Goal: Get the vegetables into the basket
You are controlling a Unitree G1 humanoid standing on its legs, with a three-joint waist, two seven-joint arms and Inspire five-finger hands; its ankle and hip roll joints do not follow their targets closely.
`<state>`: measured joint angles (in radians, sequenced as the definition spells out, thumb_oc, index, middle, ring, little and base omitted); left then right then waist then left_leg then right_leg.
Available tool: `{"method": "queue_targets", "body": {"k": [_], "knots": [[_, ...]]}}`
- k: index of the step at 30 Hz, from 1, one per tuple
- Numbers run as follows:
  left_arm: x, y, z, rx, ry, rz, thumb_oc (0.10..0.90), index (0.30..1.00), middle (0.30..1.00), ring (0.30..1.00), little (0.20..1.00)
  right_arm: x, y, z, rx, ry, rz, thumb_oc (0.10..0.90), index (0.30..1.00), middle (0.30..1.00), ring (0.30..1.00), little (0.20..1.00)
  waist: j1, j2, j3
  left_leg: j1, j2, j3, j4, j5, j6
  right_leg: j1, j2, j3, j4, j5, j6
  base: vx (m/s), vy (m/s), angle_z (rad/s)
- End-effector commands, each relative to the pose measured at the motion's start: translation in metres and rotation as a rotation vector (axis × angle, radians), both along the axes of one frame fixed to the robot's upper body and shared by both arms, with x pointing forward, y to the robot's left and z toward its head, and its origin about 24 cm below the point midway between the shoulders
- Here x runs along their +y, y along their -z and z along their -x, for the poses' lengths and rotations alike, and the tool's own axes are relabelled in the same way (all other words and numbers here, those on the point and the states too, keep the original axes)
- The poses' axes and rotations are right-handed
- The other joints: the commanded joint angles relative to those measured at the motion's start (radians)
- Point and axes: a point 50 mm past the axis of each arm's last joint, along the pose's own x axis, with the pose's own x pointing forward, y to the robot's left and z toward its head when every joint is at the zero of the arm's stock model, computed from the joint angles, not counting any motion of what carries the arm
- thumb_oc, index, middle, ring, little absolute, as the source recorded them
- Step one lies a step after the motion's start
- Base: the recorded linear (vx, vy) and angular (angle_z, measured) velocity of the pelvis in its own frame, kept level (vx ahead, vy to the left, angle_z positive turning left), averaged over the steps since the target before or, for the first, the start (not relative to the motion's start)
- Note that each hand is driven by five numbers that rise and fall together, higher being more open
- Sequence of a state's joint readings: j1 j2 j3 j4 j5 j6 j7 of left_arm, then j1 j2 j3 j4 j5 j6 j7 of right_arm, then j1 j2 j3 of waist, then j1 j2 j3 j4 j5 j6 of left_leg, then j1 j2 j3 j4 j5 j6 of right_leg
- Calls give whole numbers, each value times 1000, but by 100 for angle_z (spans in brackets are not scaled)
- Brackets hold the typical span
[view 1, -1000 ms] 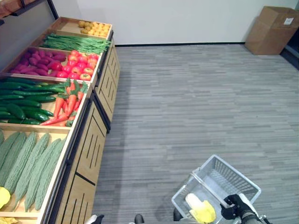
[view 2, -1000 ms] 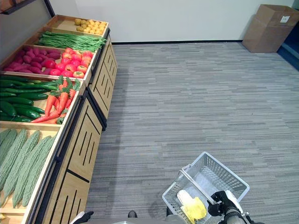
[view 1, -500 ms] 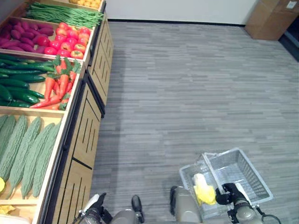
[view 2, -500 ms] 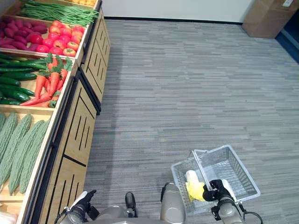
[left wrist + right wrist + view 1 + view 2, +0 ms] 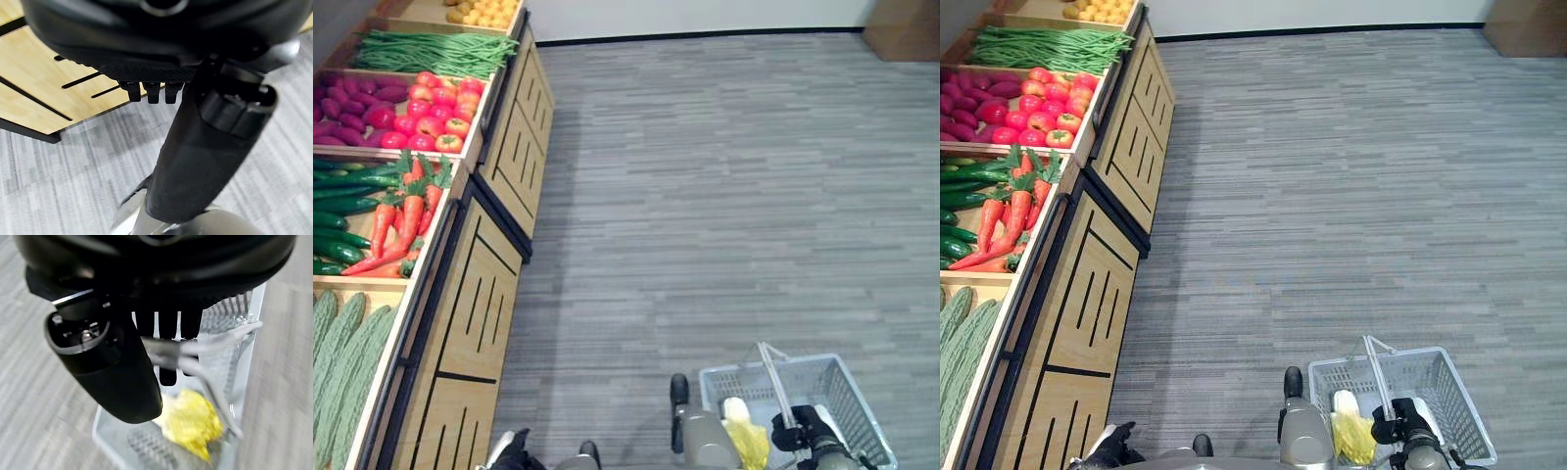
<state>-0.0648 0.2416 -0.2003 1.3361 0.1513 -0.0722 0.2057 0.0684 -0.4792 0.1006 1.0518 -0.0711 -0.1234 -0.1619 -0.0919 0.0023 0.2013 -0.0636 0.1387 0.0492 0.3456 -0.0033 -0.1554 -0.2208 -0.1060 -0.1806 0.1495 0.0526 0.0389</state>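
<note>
at the near floor edge, right hand (image 5: 1408, 428) curls round the handle of the basket (image 5: 1449, 390), yellow-white vegetable (image 5: 1349, 428) inside. left hand (image 5: 1108, 450) low, fingers straight. task looks partly done: carrots (image 5: 399, 220), tomatoes (image 5: 429, 108), green beans (image 5: 426, 51) remain on the shelf (image 5: 489, 294).

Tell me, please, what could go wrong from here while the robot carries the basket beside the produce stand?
1. The right hand holds the grey basket by its thin handle alone, so the basket may swing or tip.
2. The yellow vegetable lies loose against one wall and could slide, shifting the load.
3. The left hand hangs close to the wooden stand and might brush it.
</note>
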Motion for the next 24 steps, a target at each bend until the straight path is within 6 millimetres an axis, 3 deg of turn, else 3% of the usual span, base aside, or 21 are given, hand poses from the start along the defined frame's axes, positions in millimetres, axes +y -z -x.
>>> {"method": "queue_targets", "body": {"k": [1,2,5,6,7,8,9,12,14,17,18,19,24], "knots": [[3,-11,-28,-133,-12,4,900,1000,1000,1000,1000,-22,-28,-21,-159,-27,76,400,300,300,300,300,-9,-44,36,19,-30,17,172,132,23,-12,-10,83,45,-14,17,213,-353,25],[4,-13,-34,-157,-18,-1,900,1000,1000,1000,1000,-28,-28,-14,-151,7,90,400,300,300,300,300,3,-56,55,-57,-20,30,195,155,35,20,-11,78,38,-34,6,110,-147,11],[4,-15,-39,-176,-23,-10,900,1000,1000,1000,1000,-30,-25,-5,-133,37,93,400,300,300,300,300,13,-58,70,-144,-7,50,137,121,47,63,-14,70,21,-53,9,214,-126,37],[6,-16,-38,-178,-29,-16,900,1000,1000,1000,1000,-31,-25,-3,-128,41,98,400,300,300,300,300,15,-53,67,-165,3,62,72,117,50,73,-11,69,14,-64,13,291,69,29],[7,-16,-38,-180,-30,-29,900,1000,1000,1000,1000,-32,-24,-1,-113,38,107,400,300,300,300,300,32,-38,68,-188,22,57,-104,128,54,92,-3,75,14,-88,22,414,122,23],[7,-16,-37,-179,-33,-32,900,1000,1000,1000,1000,-31,-22,1,-106,36,107,400,300,300,300,300,43,-27,66,-192,35,42,-203,167,48,105,7,79,15,-102,26,329,119,7],[7,-16,-37,-179,-33,-32,900,1000,1000,1000,1000,-31,-22,1,-105,36,108,400,300,300,300,300,43,-29,68,-182,32,44,-214,172,47,108,6,80,16,-105,26,250,82,-12],[8,-15,-33,-167,-32,-45,900,1000,1000,1000,1000,-28,-20,1,-96,26,108,400,300,300,300,300,69,-20,56,-194,55,11,-401,246,28,162,15,106,15,-135,41,436,145,-46],[8,-9,-19,-113,-15,-54,900,1000,1000,1000,1000,-24,-14,7,-70,29,97,400,300,300,300,300,73,-21,25,-178,55,39,-378,240,34,219,5,124,13,-161,63,543,238,-49],[12,-10,-17,-107,-7,-68,900,1000,1000,1000,1000,-20,-12,10,-64,29,82,400,300,300,300,300,75,-36,16,-189,24,57,-337,218,51,234,-21,143,21,-161,74,256,171,-32],[16,-13,-21,-114,4,-90,900,1000,1000,1000,1000,-14,-9,9,-61,22,67,400,300,300,300,300,74,-53,9,-201,-7,72,-290,177,73,240,-58,157,16,-129,91,290,231,-21],[17,-13,-22,-114,4,-91,900,1000,1000,1000,1000,-14,-8,9,-61,22,66,400,300,300,300,300,75,-55,9,-202,-8,74,-288,175,73,241,-59,158,15,-129,92,295,245,-28],[22,-18,-31,-151,25,-100,900,1000,1000,1000,1000,-7,-5,2,-47,-5,52,400,300,300,300,300,81,-89,-14,-207,-78,113,-236,91,122,210,-122,202,28,27,134,236,221,-38]]}}
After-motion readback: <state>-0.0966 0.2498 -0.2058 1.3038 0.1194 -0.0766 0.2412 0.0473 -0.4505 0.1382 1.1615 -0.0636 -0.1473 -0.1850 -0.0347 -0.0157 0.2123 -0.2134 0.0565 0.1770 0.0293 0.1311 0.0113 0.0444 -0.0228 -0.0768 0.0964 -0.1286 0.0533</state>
